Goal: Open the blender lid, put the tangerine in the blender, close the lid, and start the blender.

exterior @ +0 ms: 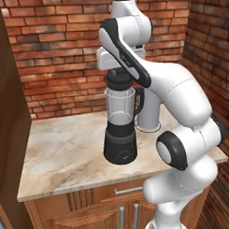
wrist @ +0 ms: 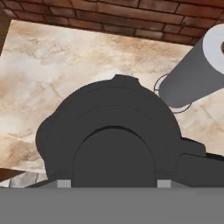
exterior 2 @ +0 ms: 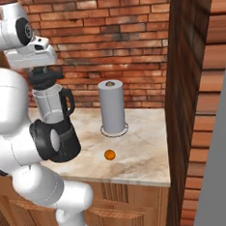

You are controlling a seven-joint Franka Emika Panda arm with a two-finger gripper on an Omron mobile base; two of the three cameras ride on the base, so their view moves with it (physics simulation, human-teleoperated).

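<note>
The blender (exterior: 119, 111) stands on the counter, a clear jar with a black handle on a black base (exterior: 120, 148). Its black blender lid (exterior: 118, 82) sits on top of the jar. My gripper (exterior: 117, 77) comes straight down from above and is shut on the lid's central knob. In the hand view the lid (wrist: 114, 114) lies directly under the gripper (wrist: 113, 182), the knob between the tips. The tangerine (exterior 2: 109, 155) lies on the counter to the right of the blender (exterior 2: 51, 110), in front of the paper towel roll.
A grey-white paper towel roll (exterior 2: 112, 106) stands upright behind and right of the blender, near the brick wall. A tall wooden cabinet side (exterior 2: 185, 89) bounds the counter on the left. The marble counter (exterior: 61, 151) stretches to the left of the blender.
</note>
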